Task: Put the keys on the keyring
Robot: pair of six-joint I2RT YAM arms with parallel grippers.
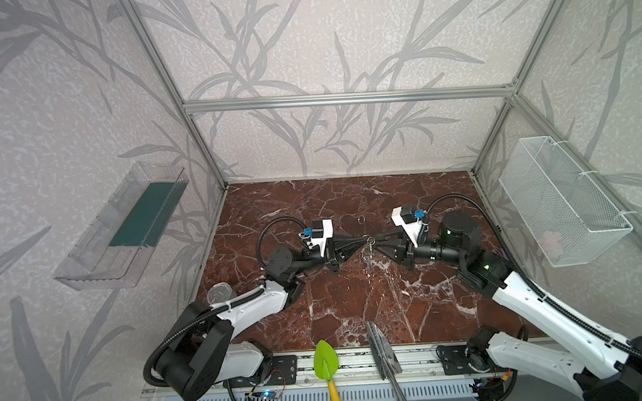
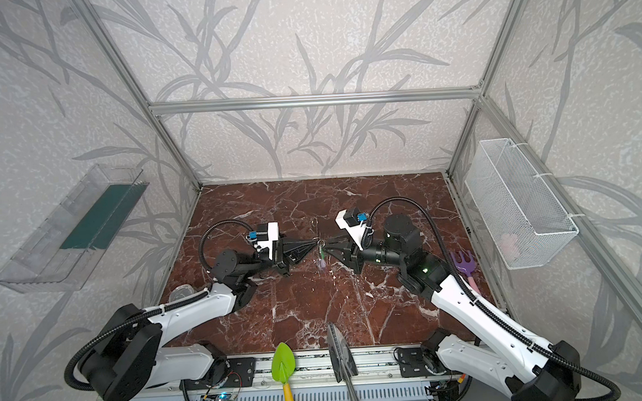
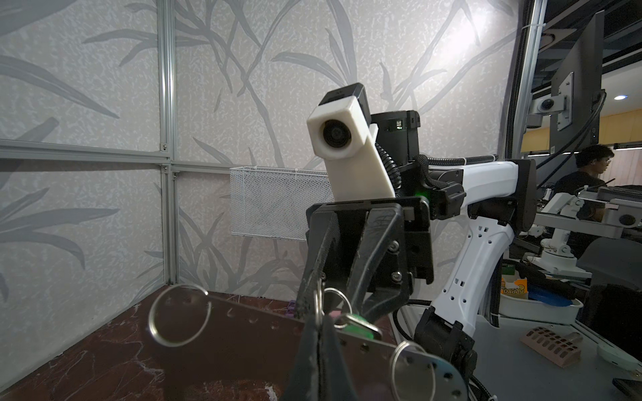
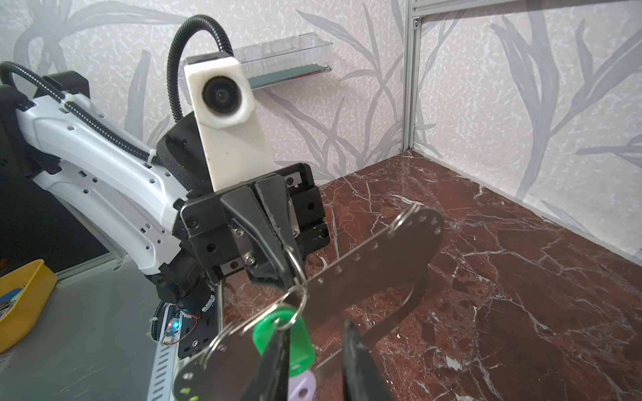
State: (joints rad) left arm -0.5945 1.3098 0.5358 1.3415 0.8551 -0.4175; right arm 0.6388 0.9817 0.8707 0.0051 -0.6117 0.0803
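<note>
Keys hang at the middle of the scene, above the red marble tabletop [image 1: 355, 301], where the two hands meet tip to tip. The green-capped key [image 4: 283, 338] and the lilac-capped key [image 4: 302, 383] dangle from small split rings on the flat grey keyring tag [image 4: 364, 264], a thin plate with tiny holes along its edge and a long cut-out. In both top views the tag stands on edge, seen as a thin line between the hands, with a ring [image 1: 361, 219] at its far end.

The left hand [image 1: 360, 241] has its jaws pressed together on the tag's edge beside a split ring [image 4: 295, 274]. The right hand [image 1: 375, 241] holds its jaws narrowly apart beside the green key; whether it grips anything cannot be told.

A clear cup [image 1: 218, 292] stands behind the left arm, a purple toy rake [image 2: 463, 263] lies by the right arm, and a green trowel [image 1: 325, 359] and a grey trowel [image 1: 381, 349] lie at the front edge.
</note>
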